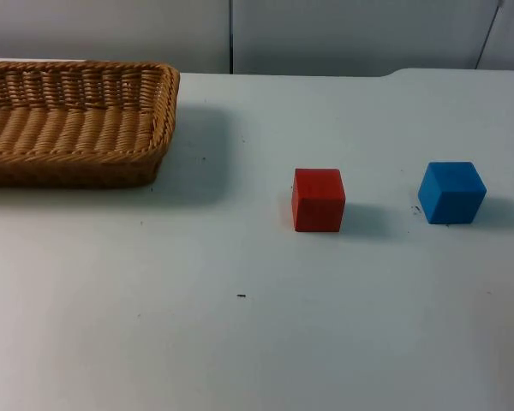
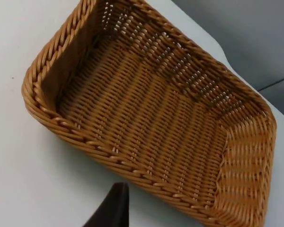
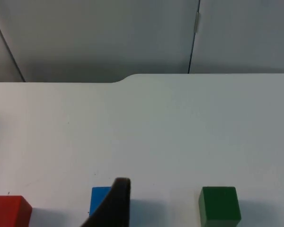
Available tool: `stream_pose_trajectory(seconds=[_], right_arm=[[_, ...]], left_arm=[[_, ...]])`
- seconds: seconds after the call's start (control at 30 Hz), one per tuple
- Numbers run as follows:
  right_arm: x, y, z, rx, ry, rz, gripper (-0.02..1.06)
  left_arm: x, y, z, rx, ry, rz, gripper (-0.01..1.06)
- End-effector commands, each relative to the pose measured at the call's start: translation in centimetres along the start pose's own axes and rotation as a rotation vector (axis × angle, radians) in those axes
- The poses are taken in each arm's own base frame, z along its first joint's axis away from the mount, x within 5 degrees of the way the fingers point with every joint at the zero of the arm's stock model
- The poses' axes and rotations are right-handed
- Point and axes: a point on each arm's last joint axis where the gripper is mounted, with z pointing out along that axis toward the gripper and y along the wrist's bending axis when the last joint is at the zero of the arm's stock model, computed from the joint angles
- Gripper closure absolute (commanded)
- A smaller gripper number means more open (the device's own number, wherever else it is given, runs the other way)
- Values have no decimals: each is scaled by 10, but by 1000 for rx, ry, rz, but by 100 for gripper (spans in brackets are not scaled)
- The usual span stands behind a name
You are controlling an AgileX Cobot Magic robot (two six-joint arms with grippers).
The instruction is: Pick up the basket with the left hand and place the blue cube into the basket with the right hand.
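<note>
Basket far left, cubes mid-right, all on worktop [image 1: 240, 342].
Basket [image 1: 77, 120] sits flat. Blue cube [image 1: 451, 193] right of red cube [image 1: 318, 199], apart; green cube [image 3: 220, 204] beyond blue. L pincer [image 2: 111, 208] above basket's rim, R pincer [image 3: 113, 203] over blue cube; can't tell finger gap on either.

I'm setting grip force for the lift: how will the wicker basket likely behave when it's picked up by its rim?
The basket looks tightly woven, so probably fairly stiff, though the rim may flex slightly. It holds nothing and wicker is thin, so likely light for its size. It is wide and shallow, so gripped at one edge it may tilt; the braided rim should give the fingers purchase.
</note>
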Motion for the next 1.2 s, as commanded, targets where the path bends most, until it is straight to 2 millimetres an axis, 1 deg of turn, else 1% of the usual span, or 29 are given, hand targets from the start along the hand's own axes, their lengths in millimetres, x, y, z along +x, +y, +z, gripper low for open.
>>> stream_pose_trajectory(seconds=[0.0, 0.07, 0.1, 0.17, 0.23, 0.27, 0.37, 0.43, 0.47, 0.53, 0.6, 0.77, 0.9, 0.93, 1.03, 1.07, 1.17], right_arm=[[-4, -1, 3, 4, -12, -1, 0], [-3, -2, 6, 3, -1, 0, 0], [-3, -2, 6, 3, -1, 0, 0], [-3, -2, 10, 4, 6, -6, 0], [-2, -2, 13, 3, 15, -7, 0], [-2, -2, 13, 3, 15, -7, 0], [-1, -2, 17, 2, 26, -14, 0], [-1, -2, 18, 2, 28, -14, 0], [-1, -2, 18, 2, 28, -14, 0], [-2, -2, 20, 2, 15, -15, 0], [-3, 1, 20, -8, 6, -30, 0], [-4, 9, 21, -38, -1, -62, 0], [-5, 23, 23, -89, -8, -99, 0], [-5, 23, 23, -89, -8, -99, 0], [-4, 32, 27, -122, 3, -124, 0], [-4, 32, 27, -122, 3, -124, 0], [-3, 40, 29, -150, 9, -157, 0]], left_arm=[[-6, -4, 16, -2, -3, -54, 1], [-9, -5, 33, -12, 14, -101, 1], [-9, -5, 33, -12, 14, -101, 1], [-11, -5, 51, -22, 37, -152, 1], [-6, -1, 70, -43, 75, -225, 1], [-6, -1, 70, -43, 75, -225, 1], [2, 8, 93, -77, 118, -338, 1], [6, 12, 105, -96, 137, -369, 1], [6, 12, 105, -96, 137, -369, 1], [12, 17, 118, -117, 167, -379, 1], [17, 18, 125, -127, 181, -416, 1], [24, 21, 133, -145, 183, -468, 1], [28, 26, 143, -169, 175, -545, 1], [28, 26, 143, -169, 175, -545, 1], [30, 22, 162, -158, 198, -588, 1], [30, 22, 162, -158, 198, -588, 1], [30, 18, 178, -142, 230, -603, 1]])
